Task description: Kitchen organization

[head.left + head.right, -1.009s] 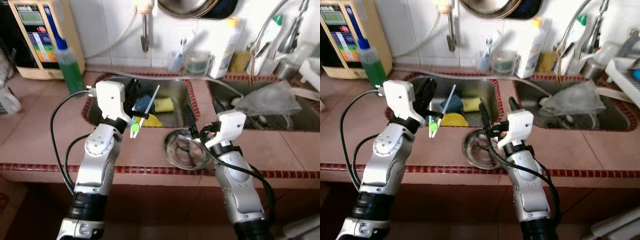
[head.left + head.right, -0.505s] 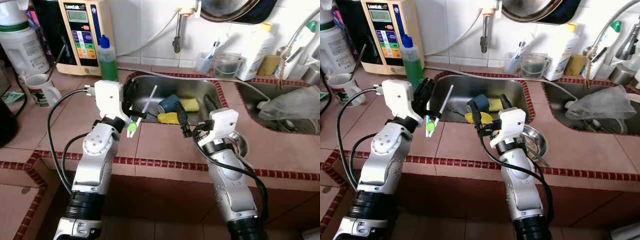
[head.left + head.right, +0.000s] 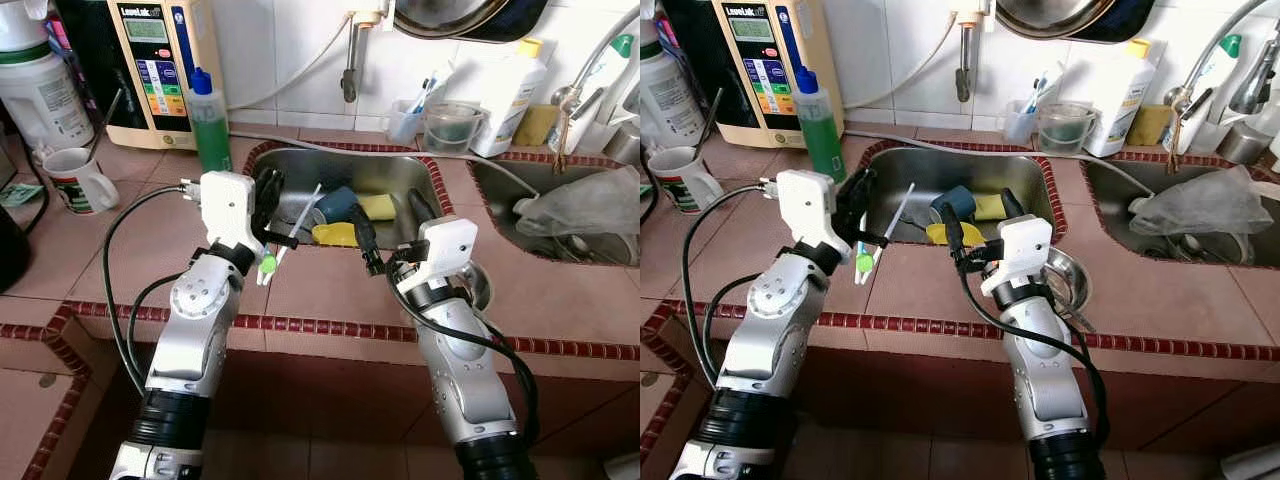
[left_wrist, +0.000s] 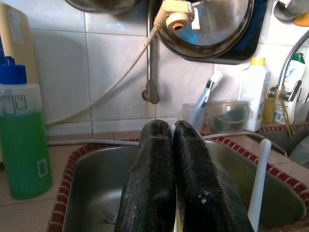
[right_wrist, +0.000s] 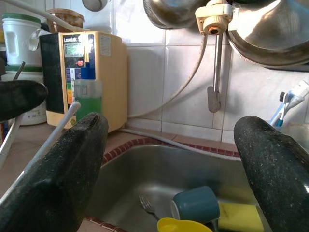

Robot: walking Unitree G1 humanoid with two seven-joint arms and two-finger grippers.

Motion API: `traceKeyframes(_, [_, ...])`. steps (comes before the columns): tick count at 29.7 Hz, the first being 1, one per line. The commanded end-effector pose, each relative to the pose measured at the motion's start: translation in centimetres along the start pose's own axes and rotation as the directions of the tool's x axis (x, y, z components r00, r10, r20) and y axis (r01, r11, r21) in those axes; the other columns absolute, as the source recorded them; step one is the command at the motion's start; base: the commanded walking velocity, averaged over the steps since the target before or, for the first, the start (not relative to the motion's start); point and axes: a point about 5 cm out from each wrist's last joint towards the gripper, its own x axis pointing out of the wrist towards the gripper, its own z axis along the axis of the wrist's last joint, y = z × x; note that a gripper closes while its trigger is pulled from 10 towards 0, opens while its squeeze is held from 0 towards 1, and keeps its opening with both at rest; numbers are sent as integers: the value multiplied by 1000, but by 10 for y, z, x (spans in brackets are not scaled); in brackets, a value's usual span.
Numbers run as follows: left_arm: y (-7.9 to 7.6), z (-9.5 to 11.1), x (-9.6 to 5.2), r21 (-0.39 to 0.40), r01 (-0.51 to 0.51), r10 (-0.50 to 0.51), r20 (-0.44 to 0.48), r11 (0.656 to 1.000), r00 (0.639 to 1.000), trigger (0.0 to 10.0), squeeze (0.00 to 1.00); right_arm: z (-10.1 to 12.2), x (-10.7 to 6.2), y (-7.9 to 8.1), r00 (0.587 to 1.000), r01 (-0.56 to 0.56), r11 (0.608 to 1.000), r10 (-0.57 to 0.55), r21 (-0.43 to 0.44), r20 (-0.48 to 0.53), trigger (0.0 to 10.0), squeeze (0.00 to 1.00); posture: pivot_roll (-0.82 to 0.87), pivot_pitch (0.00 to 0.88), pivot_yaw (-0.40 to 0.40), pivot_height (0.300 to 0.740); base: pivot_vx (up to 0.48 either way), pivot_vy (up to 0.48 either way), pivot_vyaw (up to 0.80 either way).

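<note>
The left gripper (image 3: pixel 268 205) squeezes tight on a white stick tool (image 3: pixel 290 228) above the sink (image 3: pixel 400 175), maybe to put it away, while the right gripper (image 3: pixel 390 225) waits wide open.

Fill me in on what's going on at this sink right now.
The robot stands at a tiled kitchen counter facing the left sink basin. Its left gripper is shut on a white utensil with a green end, held at the basin's near-left edge. The right gripper is open and holds nothing, poised at the basin's near rim. In the basin lie a blue cup, a yellow sponge, a yellow bowl and a fork. A metal bowl sits on the counter beside the right arm.
</note>
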Motion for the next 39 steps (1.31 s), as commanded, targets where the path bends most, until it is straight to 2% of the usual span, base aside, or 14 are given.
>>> traceKeyframes(1, [-1, -1, -1, 15, 17, -17, -9, 1000, 1000, 10000, 0, 1, -1, -2, 1000, -1, 1000, 1, -6, 4, 10000, 0, -20, 0, -15, 740, 292, 0, 0])
traceKeyframes(30, [1, -2, -3, 21, 2, -1, -35, 1000, 999, 10000, 0, 2, -2, -1, 1000, -8, 1000, 8, 1, -3, 10000, 0, -13, 22, -20, 740, 462, 0, 0])
traceKeyframes(33, [1, -3, -2, -21, -31, 30, -37, 999, 999, 10000, 0, 2, -2, -1, 1000, -9, 1000, 9, 0, -5, 10000, 0, -15, 22, -21, 740, 0, 0, 0])
traceKeyframes(39, [2, -7, -1, 1, -46, 46, -74, 999, 996, 10000, 0, 1, -3, -2, 1000, -8, 1000, 8, 0, -11, 10000, 0, -18, 26, -20, 740, 0, 0, 0])
